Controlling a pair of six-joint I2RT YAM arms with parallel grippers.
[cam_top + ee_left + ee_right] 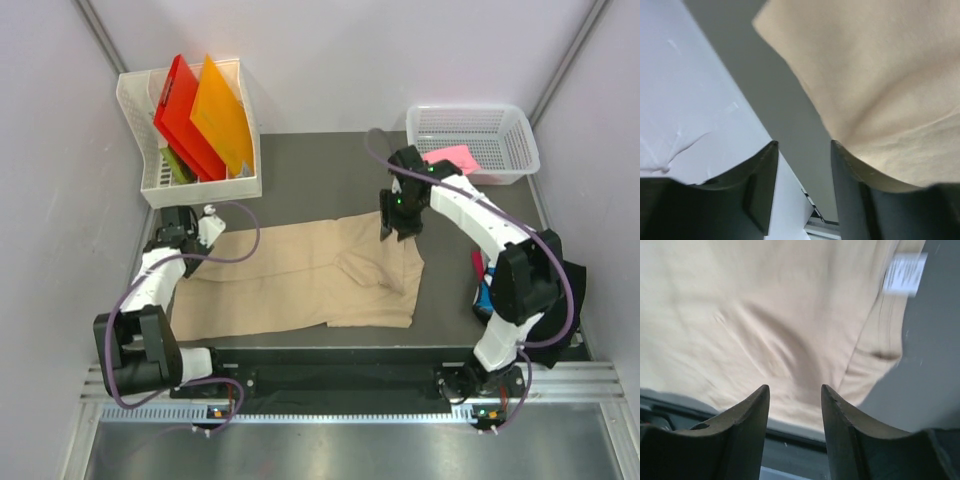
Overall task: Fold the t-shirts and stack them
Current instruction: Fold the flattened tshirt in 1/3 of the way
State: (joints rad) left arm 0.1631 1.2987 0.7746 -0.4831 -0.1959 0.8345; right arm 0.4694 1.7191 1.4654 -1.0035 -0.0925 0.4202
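tan t-shirt (300, 285) lies spread across centre frame on the table (320, 170), right part doubled over. flat so both arms reach an edge, i judge. pink t-shirt (452, 158) sits in the basket (500, 125), upper right. left gripper (207, 224) at the shirt's upper-left corner, right gripper (400, 225) over its upper-right edge: both parted, gripping nothing, likely poised to pinch. neck label (905, 272) just beyond the right claw.

Tan t-shirt (300, 285) spread on dark table (320, 170), pink t-shirt (452, 158) at white basket (500, 125), red sheet (178, 112) and orange sheet (222, 118) in bin (140, 105)
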